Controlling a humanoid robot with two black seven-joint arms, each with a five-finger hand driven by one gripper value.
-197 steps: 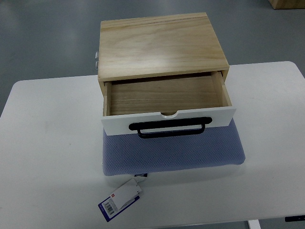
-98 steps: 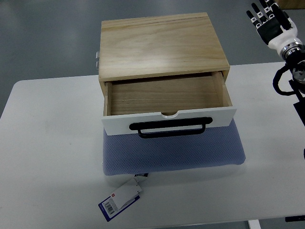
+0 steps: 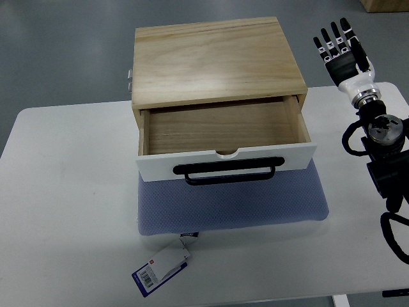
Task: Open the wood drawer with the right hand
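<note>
A light wood box [image 3: 214, 57] stands at the back of the white table [image 3: 64, 211]. Its drawer [image 3: 220, 128] is pulled out toward me and shows an empty wooden inside. The drawer has a white front [image 3: 227, 163] with a black bar handle [image 3: 228, 171]. My right hand [image 3: 339, 51] is raised to the right of the box, fingers spread straight, holding nothing. Its arm [image 3: 383, 153] runs down the right edge. It is apart from the drawer and the handle.
The box rests on a blue-grey mesh pad [image 3: 233, 208]. A white and blue barcode tag [image 3: 161, 267] hangs off the pad's front left corner. Grey floor lies beyond the table's far edge.
My right arm has come into view from the right and moved left and down toward the box. The drawer has not moved.
</note>
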